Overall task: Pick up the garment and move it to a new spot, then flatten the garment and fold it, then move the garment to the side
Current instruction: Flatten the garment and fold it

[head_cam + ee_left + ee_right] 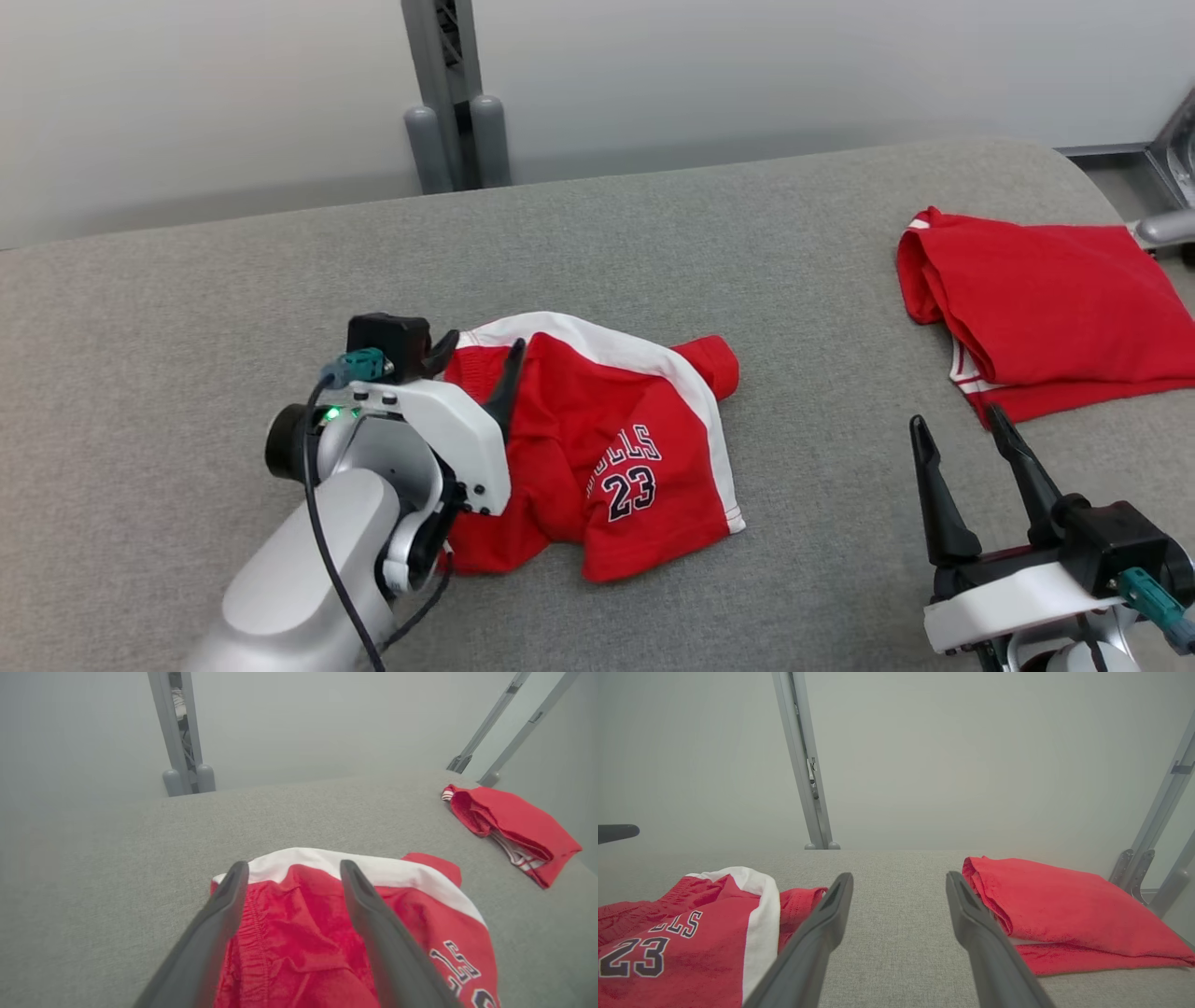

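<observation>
A crumpled pair of red shorts (607, 439) with a white side stripe and the number 23 lies in the middle of the grey table (653, 243). My left gripper (476, 359) hovers open over its waistband end, fingers straddling the red cloth (299, 924) with nothing pinched. The left wrist view has the left gripper (292, 870) just short of the white stripe. My right gripper (962, 434) stands open at the lower right, over bare table between the two garments. In the right wrist view the shorts (677, 938) lie left of the right gripper (899, 882).
A second red garment (1036, 299), folded, lies at the table's far right edge (1069, 910) (509, 826). A grey metal post (453, 103) stands behind the table against a pale wall. More metal framing (1167, 168) sits past the right corner.
</observation>
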{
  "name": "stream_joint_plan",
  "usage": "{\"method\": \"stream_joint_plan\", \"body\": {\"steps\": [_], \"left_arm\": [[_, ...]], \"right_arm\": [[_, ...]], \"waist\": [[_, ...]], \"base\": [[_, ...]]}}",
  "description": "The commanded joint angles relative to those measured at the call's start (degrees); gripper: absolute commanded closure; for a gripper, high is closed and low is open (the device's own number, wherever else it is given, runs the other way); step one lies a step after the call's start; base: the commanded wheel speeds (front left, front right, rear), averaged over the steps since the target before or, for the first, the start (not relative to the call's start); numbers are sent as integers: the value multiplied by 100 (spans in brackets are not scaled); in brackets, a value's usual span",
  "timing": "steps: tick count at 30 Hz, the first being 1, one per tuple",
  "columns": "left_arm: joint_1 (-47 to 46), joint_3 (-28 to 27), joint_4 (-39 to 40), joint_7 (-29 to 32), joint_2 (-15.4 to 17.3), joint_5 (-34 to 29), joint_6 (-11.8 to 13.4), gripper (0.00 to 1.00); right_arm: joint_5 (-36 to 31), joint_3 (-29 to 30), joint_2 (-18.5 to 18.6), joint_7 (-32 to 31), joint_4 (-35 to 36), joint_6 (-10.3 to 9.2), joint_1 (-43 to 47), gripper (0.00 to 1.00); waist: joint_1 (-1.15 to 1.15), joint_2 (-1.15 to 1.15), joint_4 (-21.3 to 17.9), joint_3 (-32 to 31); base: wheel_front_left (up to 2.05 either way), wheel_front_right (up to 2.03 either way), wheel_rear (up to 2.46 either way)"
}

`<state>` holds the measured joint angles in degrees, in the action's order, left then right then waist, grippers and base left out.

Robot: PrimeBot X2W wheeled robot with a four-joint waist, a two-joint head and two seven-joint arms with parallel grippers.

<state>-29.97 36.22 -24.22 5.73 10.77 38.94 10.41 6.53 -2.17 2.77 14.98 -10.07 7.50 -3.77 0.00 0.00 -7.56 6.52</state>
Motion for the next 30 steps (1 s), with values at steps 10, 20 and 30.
{"method": "stream_joint_plan", "body": {"steps": [10,20,30], "left_arm": [[-999,-254,-1860,299,-9,259,-227,0],[-1554,-182,-2997,476,-74,258,-433,3],[-1786,-112,-3844,678,-263,377,-726,65]], "right_arm": [[58,-91,29,25,0,-2,-182,0],[24,-153,29,25,-10,-2,-263,0],[8,-204,28,24,17,-2,-286,0]], "waist": [[0,0,-446,399],[0,0,-627,497],[0,0,-746,602]], "base": [[0,0,0],[0,0,0],[0,0,0]]}}
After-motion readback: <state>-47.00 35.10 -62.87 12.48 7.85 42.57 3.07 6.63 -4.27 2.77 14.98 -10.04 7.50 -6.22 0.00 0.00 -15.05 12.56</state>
